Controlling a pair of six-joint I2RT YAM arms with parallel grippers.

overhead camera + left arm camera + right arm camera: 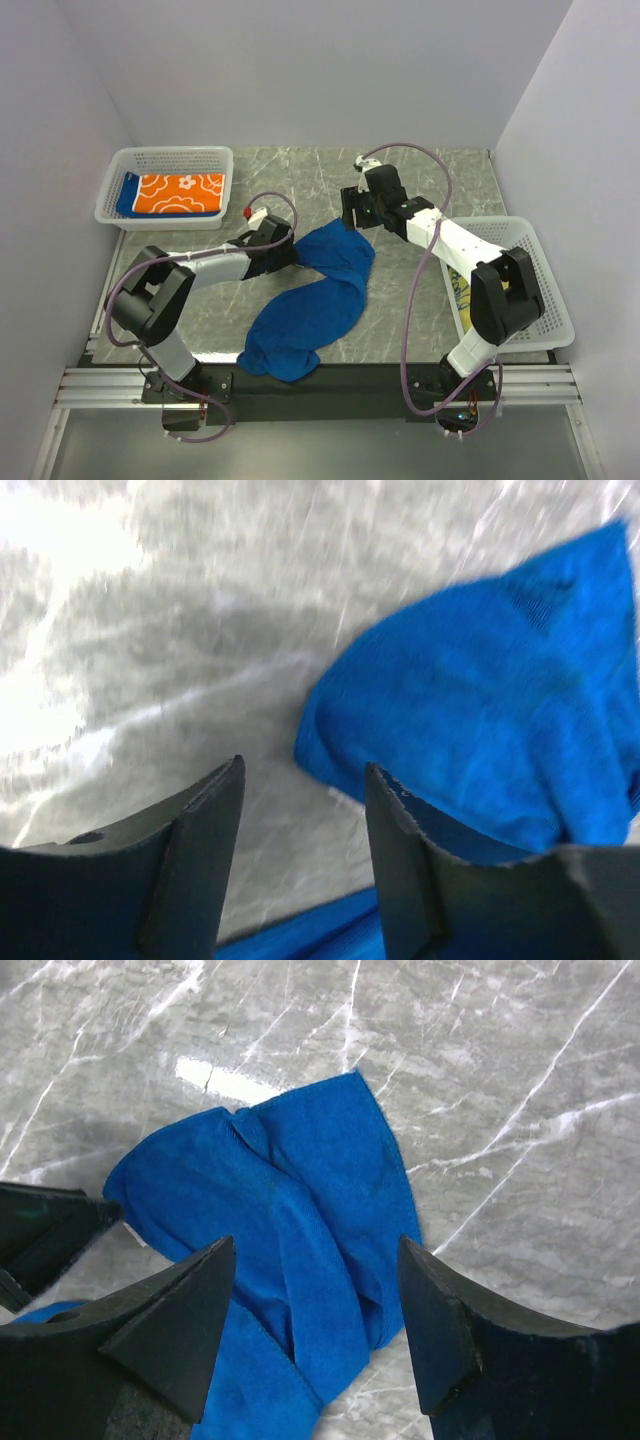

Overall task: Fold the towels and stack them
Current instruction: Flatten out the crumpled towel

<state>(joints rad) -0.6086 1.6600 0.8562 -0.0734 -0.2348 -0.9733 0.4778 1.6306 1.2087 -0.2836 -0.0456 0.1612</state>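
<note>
A royal blue towel (312, 296) lies crumpled on the marble table, stretching from the centre toward the near edge. My left gripper (291, 256) is open at the towel's far-left corner; in the left wrist view (305, 780) its jaws stand apart and empty, and the towel (500, 700) is just ahead and to the right. My right gripper (356, 216) is open just above the towel's far end; in the right wrist view (318, 1260) the towel (300, 1190) lies between and below its jaws. A folded orange flowered towel (179, 192) lies on a blue one in the left basket.
A white mesh basket (120, 160) stands at the far left. Another white mesh basket (545, 290) stands at the right and holds a yellow cloth (462, 290), mostly hidden by the right arm. Walls enclose the table on three sides.
</note>
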